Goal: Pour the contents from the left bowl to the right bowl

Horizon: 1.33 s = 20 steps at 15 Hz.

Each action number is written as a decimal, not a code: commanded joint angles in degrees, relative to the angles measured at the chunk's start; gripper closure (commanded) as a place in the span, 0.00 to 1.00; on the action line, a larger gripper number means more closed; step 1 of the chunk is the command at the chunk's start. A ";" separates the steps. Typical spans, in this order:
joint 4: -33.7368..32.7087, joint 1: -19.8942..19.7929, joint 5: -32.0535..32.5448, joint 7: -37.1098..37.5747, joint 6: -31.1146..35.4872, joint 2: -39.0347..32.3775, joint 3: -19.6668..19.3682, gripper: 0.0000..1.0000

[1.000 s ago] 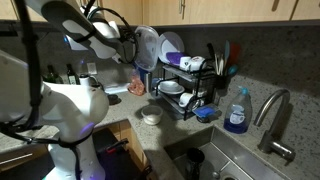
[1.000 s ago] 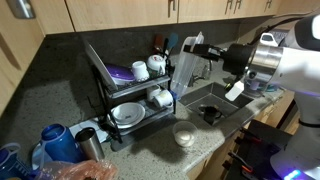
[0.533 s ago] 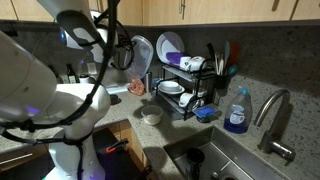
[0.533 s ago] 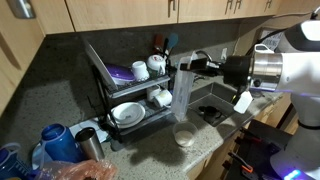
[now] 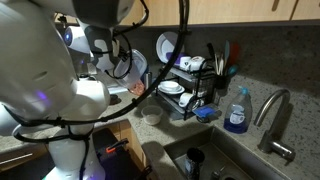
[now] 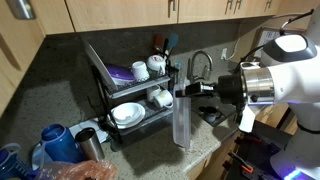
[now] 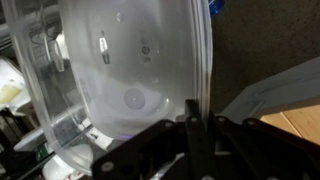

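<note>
My gripper (image 7: 190, 122) is shut on the rim of a large clear rectangular dish (image 7: 130, 70), which it holds on edge. In both exterior views the dish (image 6: 183, 115) (image 5: 131, 66) hangs upright beside the black rack, with the gripper (image 6: 192, 90) at its upper edge. The bowl (image 5: 151, 117), small and greyish, sits on the counter below the dish; in an exterior view the dish covers it. A crumpled plastic bag (image 5: 137, 89), a peach shape, shows partly behind my arm on the counter.
A black two-tier dish rack (image 6: 125, 95) (image 5: 185, 85) holds white plates and cups. A sink (image 5: 215, 160) with a tap (image 5: 272, 115) and a blue soap bottle (image 5: 237, 112) lies beside it. Kettles and bottles (image 6: 55, 145) stand at the counter's end.
The arm has carried the clear dish downward and away from the rack's top, until it hangs low over the counter where the grey bowl sits. The grip has stayed shut.
</note>
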<state>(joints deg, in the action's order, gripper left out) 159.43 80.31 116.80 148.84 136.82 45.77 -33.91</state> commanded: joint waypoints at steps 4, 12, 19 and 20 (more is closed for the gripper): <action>-0.03 14.91 2.74 0.00 -1.03 1.93 -16.06 0.99; -0.14 30.82 6.18 0.00 -3.97 8.28 -34.15 0.99; -1.37 40.41 7.02 0.00 -5.50 12.97 -43.78 0.99; -1.76 41.48 6.74 0.00 -5.68 13.25 -44.50 0.99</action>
<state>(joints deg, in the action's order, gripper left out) 158.96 118.07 122.97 148.83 132.81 57.02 -76.13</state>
